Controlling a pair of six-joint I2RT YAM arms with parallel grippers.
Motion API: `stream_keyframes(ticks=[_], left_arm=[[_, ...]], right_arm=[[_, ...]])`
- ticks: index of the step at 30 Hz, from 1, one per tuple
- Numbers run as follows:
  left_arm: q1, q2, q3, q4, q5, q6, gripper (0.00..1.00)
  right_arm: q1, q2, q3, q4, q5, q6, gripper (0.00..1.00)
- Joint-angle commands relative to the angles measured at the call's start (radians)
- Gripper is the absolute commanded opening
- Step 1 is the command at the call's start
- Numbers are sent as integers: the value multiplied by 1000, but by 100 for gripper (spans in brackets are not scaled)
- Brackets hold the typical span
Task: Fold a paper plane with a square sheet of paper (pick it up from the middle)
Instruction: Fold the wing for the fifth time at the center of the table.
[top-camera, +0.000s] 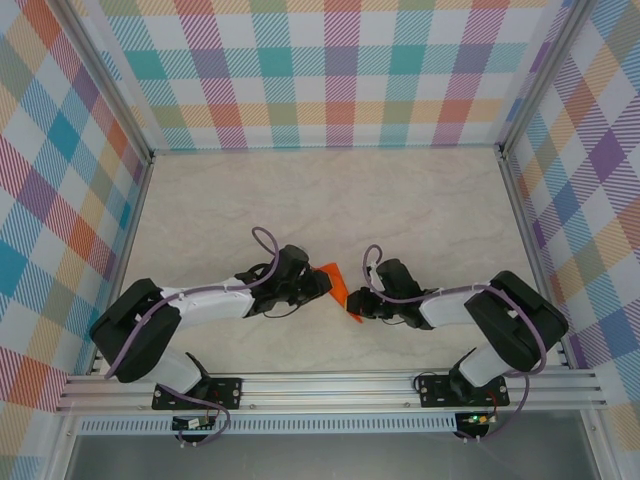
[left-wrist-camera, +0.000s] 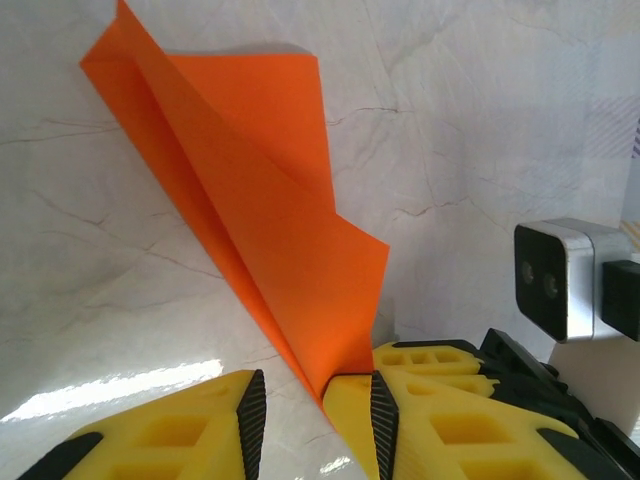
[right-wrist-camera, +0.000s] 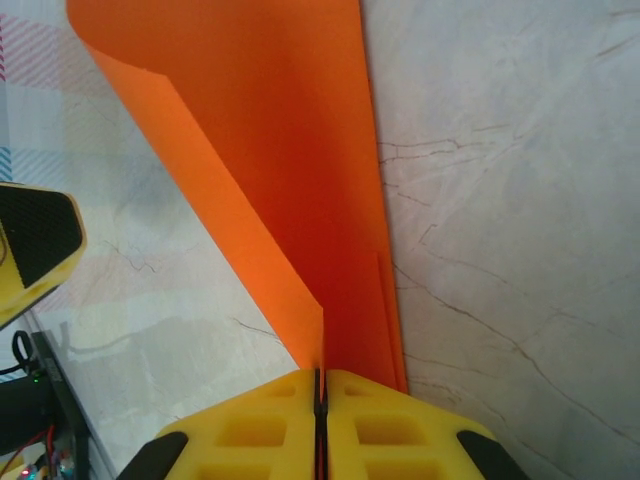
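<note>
**Top external.** The right gripper (top-camera: 355, 308) sits low over the pale marbled table (top-camera: 420, 200). The sheet of paper (top-camera: 336, 282) meets the right gripper on its left side. It is folded and stands up off the table rather than lying flat. The left gripper (top-camera: 322, 285) is just past the sheet, so the sheet lies between the two grippers. Finger positions are too small to read from this height.

**Left wrist.** The left gripper (left-wrist-camera: 305, 400) is released, with bare table showing in the gap between its pads. The sheet (left-wrist-camera: 270, 210) climbs up and away from the right gripper (left-wrist-camera: 400, 355). It carries a long diagonal crease, with one flap leaning over. Its lowest corner comes down at the inner edge of the left gripper's finger nearer the right gripper. I cannot tell whether the corner touches that finger or only sits beside it. The right gripper's wrist camera (left-wrist-camera: 555, 280) shows just above its fingers.

**Right wrist.** The right gripper (right-wrist-camera: 320, 385) is clenched, fingers flush, with a thin orange edge in the seam. It is grasping the sheet (right-wrist-camera: 290, 150) at its lower end. The sheet curls upward from the right gripper in doubled layers. One of the left gripper's fingers (right-wrist-camera: 40, 240) is off to the left of the right gripper, apart from the sheet.
</note>
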Motion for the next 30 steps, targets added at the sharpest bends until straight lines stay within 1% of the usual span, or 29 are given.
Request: stream_keyframes(ticks=[1,8,18,30], left_arm=[[9,39,-6,93,40,10,36],[8,126,2,221,61,1,37],[8,185,4,333,65,9,39],[9,259,24,350,43,32,40]], right_arm=[[-14,31,19,10,-67,50,9],[-24,63,19,25,-80,80,10],[-36,83,17,22,-82,86,10],[-43,78,12,14,-80,93,12]])
